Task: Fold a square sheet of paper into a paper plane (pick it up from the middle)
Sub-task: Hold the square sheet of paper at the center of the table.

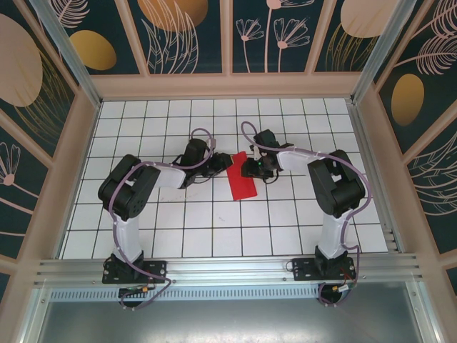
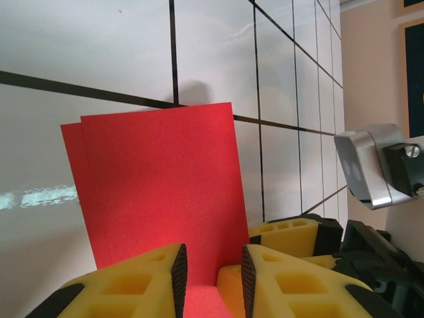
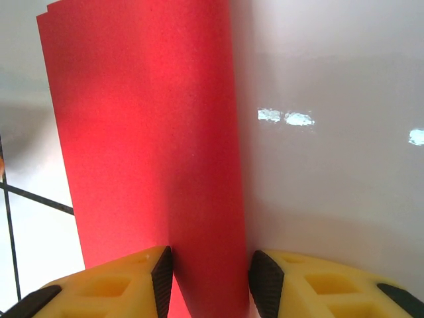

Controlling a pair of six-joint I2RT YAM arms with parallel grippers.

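Note:
The square sheet of paper [image 1: 243,176] is bright red and lies folded over into a narrow strip on the tiled table, mid-way between the arms. In the left wrist view the sheet of paper [image 2: 159,179] shows two offset layers along its left edge. My left gripper [image 2: 213,278] hangs open over its far end, jaws apart with flat paper under the gap. My right gripper [image 3: 209,281] is open and straddles the rounded fold edge of the paper [image 3: 132,119], one finger over the sheet and one over bare table. From above, the left gripper [image 1: 218,166] and right gripper [image 1: 253,168] flank the sheet.
The white gridded table [image 1: 214,221] is boxed in by patterned walls and an aluminium rail [image 1: 228,268] at the near edge. The right gripper's yellow fingers [image 2: 291,235] and silver wrist camera [image 2: 368,165] sit close beside my left fingers.

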